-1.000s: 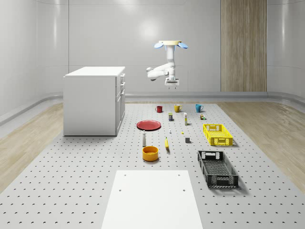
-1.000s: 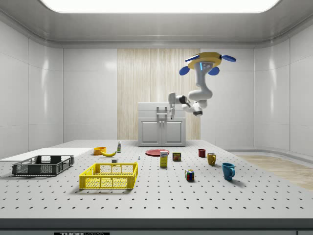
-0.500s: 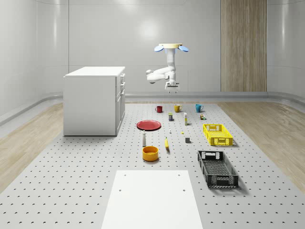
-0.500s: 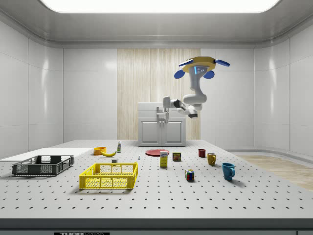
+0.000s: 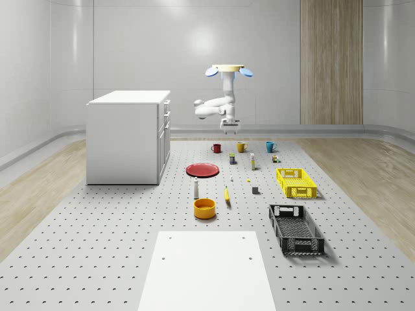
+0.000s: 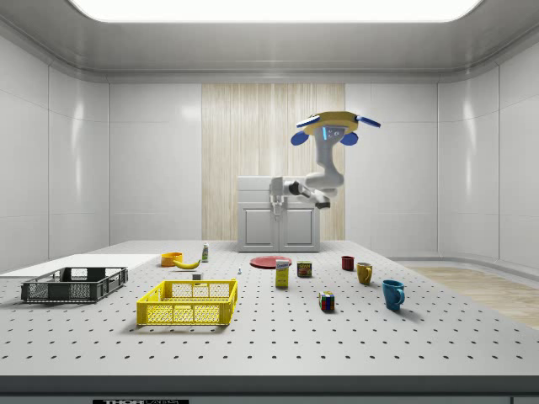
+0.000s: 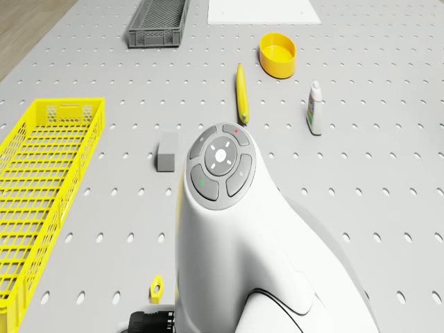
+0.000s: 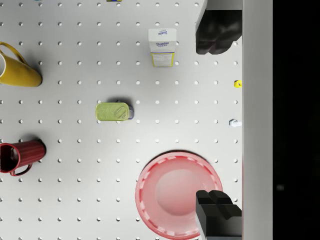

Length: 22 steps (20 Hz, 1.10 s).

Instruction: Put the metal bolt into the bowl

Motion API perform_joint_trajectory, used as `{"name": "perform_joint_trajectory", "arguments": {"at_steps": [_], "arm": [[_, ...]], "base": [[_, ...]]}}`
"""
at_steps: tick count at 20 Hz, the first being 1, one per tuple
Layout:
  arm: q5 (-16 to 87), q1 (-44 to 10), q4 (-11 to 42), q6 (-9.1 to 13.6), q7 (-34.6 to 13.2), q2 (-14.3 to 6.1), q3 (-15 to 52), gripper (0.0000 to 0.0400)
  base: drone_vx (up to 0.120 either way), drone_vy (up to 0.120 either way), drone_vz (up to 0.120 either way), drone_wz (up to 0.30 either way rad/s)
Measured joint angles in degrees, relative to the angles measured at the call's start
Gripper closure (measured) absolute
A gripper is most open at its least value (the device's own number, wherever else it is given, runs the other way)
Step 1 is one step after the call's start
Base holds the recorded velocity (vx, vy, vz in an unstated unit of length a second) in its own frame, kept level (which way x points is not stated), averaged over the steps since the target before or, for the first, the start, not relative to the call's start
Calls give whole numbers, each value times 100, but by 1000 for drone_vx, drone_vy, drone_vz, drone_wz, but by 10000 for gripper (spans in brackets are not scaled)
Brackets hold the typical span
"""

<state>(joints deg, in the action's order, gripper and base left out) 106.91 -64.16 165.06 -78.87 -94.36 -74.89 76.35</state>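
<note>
Two dark fingers (image 8: 220, 30) of the gripper (image 8: 215, 121) stand wide apart in the wrist view, so the jaws are open and hold nothing. The drone (image 5: 227, 69) hovers high over the far part of the grey perforated table (image 5: 97, 246), with the white arm bent below it and the gripper pointing down, well above the tabletop. The small silvery metal bolt (image 8: 233, 122) lies on the table far beneath the jaws, almost in line with the gap between them, and a small yellow nut (image 8: 238, 84) lies near it. The round red plate (image 8: 175, 192) sits under one jaw. By the other jaw stands a white and yellow carton (image 8: 162, 47) whose blue lettering reads "Domino". Further from the jaws stand a green-topped tin (image 8: 115, 111), upright, whose label cannot be read, a dark red mug (image 8: 17, 156) and a yellow mug (image 8: 17, 70). The round orange-yellow bowl (image 5: 204, 208) stands well apart from the jaws, past a yellow banana (image 7: 241, 94) and a white bottle (image 7: 315, 107) whose label is too small to read. It holds nothing.
</note>
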Motion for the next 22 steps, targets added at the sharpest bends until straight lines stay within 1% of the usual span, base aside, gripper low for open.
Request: {"name": "perform_joint_trajectory", "arguments": {"at_steps": [22], "arm": [[-189,-108,-23,-388,-97,-417,89,0]], "base": [[120,0,-120,0]]}}
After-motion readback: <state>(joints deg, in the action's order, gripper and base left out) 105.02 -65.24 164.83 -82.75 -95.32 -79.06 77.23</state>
